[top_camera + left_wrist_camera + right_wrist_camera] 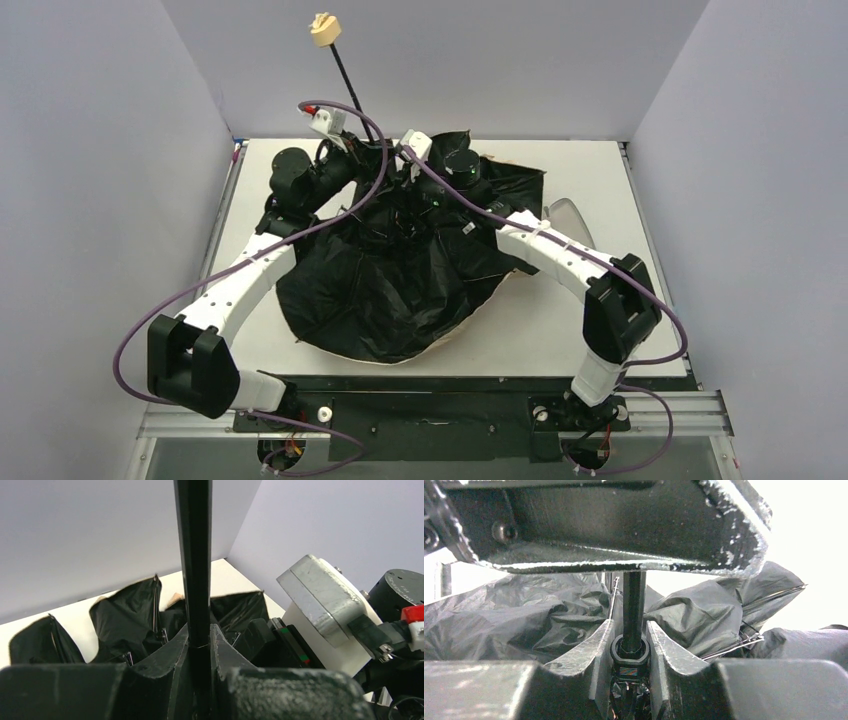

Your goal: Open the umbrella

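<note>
Left claw (199,632) clamps umbrella (400,285) shaft (194,555); right claw (630,627) grips runner (629,655).

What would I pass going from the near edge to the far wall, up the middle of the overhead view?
Black base rail between the arm mounts → crumpled black umbrella canopy → thin black shaft → small tan handle.

White table (540,330) — pale grey walls (100,150) on three sides (black mounting plate (430,395) along the near edge)
</note>
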